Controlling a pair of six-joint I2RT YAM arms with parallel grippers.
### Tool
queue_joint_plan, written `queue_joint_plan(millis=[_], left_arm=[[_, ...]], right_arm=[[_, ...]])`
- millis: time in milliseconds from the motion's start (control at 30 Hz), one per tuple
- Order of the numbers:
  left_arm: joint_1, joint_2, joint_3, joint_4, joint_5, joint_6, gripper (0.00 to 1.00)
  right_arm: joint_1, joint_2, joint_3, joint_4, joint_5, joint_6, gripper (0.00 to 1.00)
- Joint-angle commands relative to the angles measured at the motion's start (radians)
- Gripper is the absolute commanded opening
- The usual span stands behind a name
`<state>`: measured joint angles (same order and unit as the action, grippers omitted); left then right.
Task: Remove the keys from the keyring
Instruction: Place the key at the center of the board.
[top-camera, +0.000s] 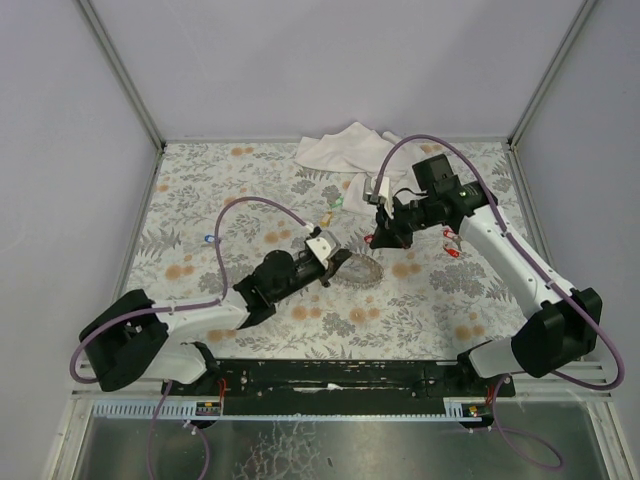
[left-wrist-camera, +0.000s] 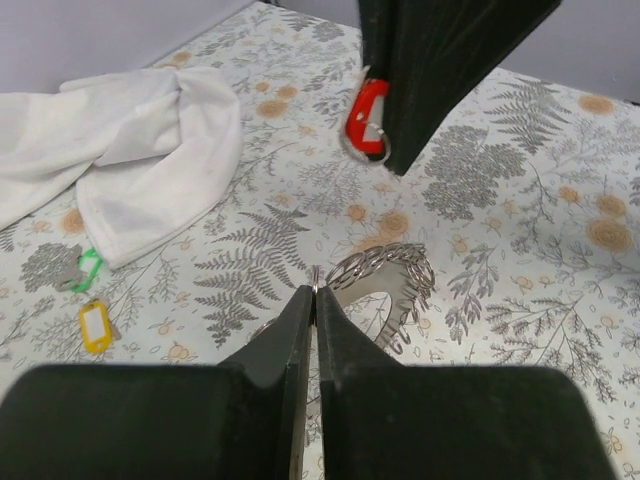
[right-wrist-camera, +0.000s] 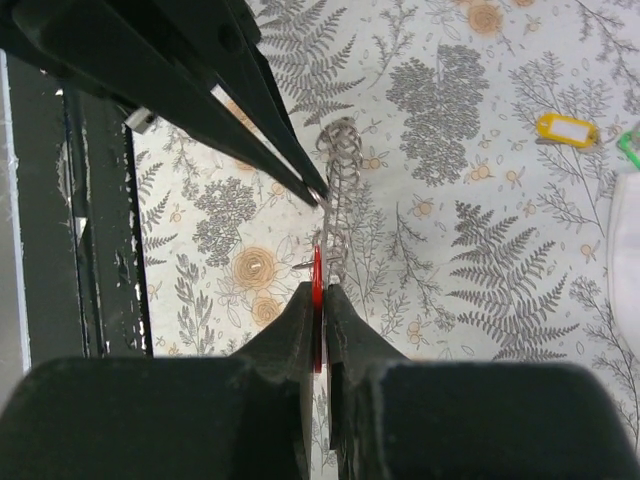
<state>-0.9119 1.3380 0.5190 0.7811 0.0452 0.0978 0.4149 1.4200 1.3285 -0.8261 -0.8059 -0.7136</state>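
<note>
Mid-table, left gripper (left-wrist-camera: 314, 292) pinched the long silvery metal link-chain keyring (left-wrist-camera: 390, 275) & right gripper (right-wrist-camera: 318, 288) clamped a small red-headed key (left-wrist-camera: 365, 115): detaching step done, key already off the keyring.

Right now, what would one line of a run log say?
left gripper: shut on keyring | right gripper: shut on red key | yellow key, green key: loose on table
</note>
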Motion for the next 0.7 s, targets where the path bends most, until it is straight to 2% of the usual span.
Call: queue_joint_plan(millis=[0, 167, 467, 667], left_arm=[[0.031, -0.073, -0.01, 0.007, -0.07, -0.073, 0.0], [0.072, -0.153, 0.013, -0.112, -0.113, -0.131, 0.0], [0.225, -0.297, 0.086, -0.471, -0.117, -0.297, 0.0], [0.298, -0.409, 0.129, -0.598, -0.173, -0.394, 0.0]], right_arm=[[-0.041, -0.008, 0.027, 0.066, -0.034, 0.063, 0.0], [-0.07, -0.004, -0.013, 0.151, -0.033, 0.136, 0.0], [-0.08, 0.072, -0.094, 0.333, -0.052, 0.295, 0.0], [-0.078, 0.188, -0.14, 0.518, -0.15, 0.524, 0.0]])
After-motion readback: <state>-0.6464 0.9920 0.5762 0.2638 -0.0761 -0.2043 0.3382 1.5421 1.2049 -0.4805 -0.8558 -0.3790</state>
